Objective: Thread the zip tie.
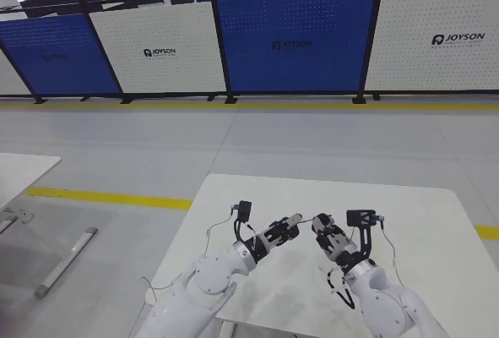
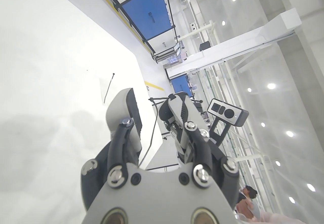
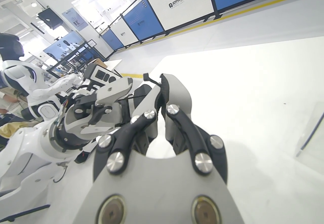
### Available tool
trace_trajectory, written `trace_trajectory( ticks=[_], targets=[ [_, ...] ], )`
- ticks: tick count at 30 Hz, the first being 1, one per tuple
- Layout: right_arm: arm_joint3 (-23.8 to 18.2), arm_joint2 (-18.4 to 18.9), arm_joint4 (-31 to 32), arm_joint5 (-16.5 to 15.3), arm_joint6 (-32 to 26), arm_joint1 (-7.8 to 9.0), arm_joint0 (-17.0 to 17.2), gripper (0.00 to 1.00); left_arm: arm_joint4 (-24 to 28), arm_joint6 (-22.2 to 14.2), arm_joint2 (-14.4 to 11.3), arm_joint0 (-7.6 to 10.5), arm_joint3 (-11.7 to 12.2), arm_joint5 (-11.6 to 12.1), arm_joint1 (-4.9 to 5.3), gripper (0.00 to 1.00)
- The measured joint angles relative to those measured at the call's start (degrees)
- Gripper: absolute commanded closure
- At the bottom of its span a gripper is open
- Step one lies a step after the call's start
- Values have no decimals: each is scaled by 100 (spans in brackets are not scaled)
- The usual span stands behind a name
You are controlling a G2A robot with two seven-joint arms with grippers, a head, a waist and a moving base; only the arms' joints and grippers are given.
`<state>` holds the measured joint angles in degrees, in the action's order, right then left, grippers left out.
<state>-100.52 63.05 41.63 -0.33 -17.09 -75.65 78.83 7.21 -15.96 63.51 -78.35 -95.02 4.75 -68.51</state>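
Observation:
The two grippers meet tip to tip above the middle of the white table. My right gripper is shut on a black zip tie. The tie's square head sticks out past the fingertips. A thin stretch of strap runs from there toward my left gripper, which faces it at close range. In the left wrist view my left gripper stands open, its fingers wide apart, with the tie's end just beyond them. From above, the left gripper and the right gripper nearly touch.
A clear plastic sleeve holding a dark strap lies on the table to one side. An open floor with yellow lines surrounds the table.

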Motion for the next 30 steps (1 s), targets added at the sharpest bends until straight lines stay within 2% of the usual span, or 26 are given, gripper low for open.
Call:
trace_trajectory(
  ticks=[6, 12, 21, 30],
  targets=[
    [28, 29, -142, 242, 126, -26, -3, 100, -95, 128, 18, -17, 8, 21, 0, 69],
    [24, 11, -312, 328, 230, -53, 16, 100, -149, 112, -44, -5, 37, 9, -8, 71],
    [60, -23, -510, 472, 394, -96, 13, 100, -131, 108, -76, 10, 63, 43, -18, 69],
    [75, -99, -493, 429, 317, -117, -51, 100, -129, 154, -88, 11, 83, 150, -27, 79]
  ],
)
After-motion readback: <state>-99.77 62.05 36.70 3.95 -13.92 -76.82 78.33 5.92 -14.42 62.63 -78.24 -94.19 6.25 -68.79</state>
